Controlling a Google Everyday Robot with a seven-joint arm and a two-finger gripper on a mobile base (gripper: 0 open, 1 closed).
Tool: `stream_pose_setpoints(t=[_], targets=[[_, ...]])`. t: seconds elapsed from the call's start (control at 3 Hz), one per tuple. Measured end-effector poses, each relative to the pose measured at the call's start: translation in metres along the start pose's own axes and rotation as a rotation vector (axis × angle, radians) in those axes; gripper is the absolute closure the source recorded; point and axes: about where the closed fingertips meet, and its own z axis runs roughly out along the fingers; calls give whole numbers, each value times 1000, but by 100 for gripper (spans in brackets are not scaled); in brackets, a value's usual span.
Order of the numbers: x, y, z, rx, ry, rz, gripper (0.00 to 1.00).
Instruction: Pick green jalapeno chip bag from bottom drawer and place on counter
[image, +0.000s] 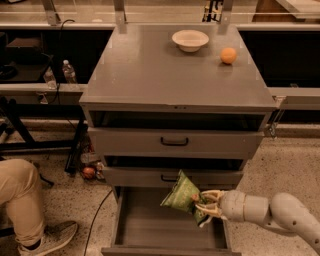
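Observation:
The green jalapeno chip bag (181, 194) hangs tilted above the open bottom drawer (150, 230), in front of the middle drawer's face. My gripper (204, 209) reaches in from the lower right and is shut on the bag's lower right end. The bag is off the drawer floor. The counter (150, 75) is the grey cabinet top, above and behind the bag.
A white bowl (190, 40) and an orange fruit (228, 55) sit at the counter's back right. The top drawer with a black handle is above the bag. A person's leg and shoe (30, 210) are at the lower left. Bottles (68, 72) stand at the far left.

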Motion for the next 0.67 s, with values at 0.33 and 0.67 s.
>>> stream_pose_setpoints(t=[0.33,0.67], targets=[[-50,-24,-17,35,-31,-101,100],[-116,-46,-34,74,-56,-251,100]])
